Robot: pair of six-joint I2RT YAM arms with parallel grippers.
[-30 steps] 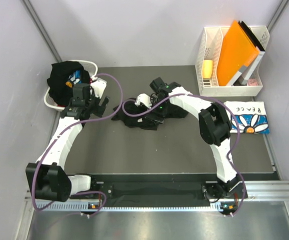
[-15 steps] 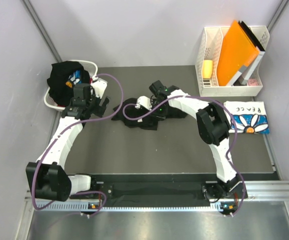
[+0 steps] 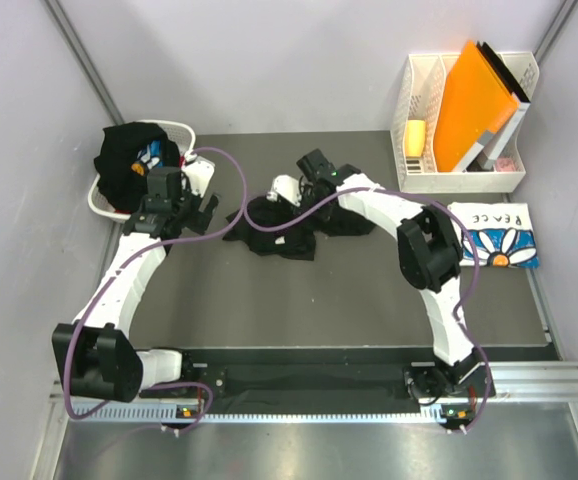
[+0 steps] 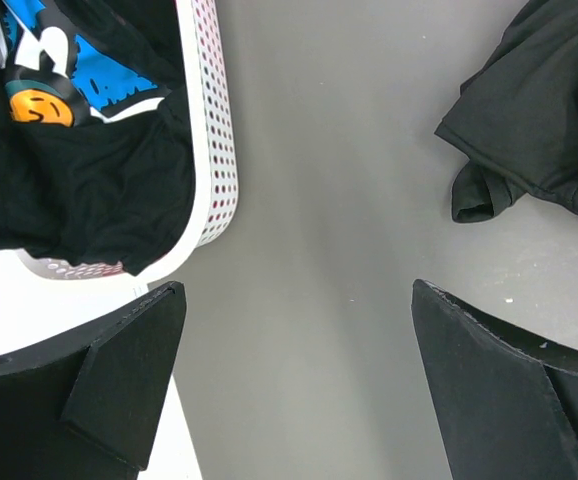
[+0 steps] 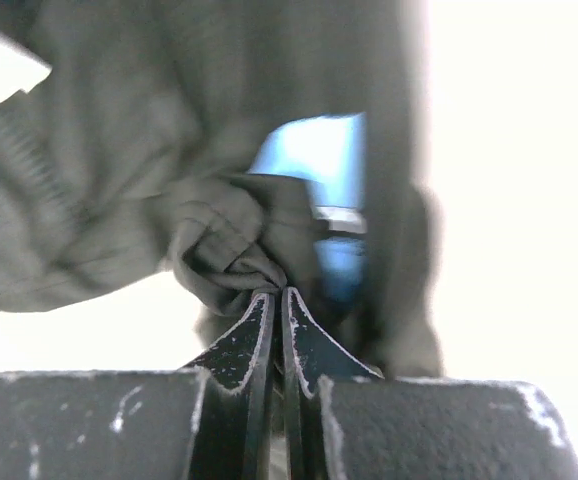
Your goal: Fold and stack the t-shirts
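Right claw [image 5: 277,292] pinches tight on a bunched fold of the black tee [image 3: 274,228], crumpled on the bench [image 3: 269,300] right of the basket [image 4: 209,150] (a lifting grip, I'd say), while the left claw [image 4: 297,288] hangs wide beside that basket, holding nothing.

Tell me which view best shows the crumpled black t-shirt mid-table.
Top external: it alone shows nearly the whole black t-shirt and its crumpled outline. Left wrist catches only one edge and a sleeve at top right. Right wrist is a blurred close-up of a fold pinched in the shut right gripper.
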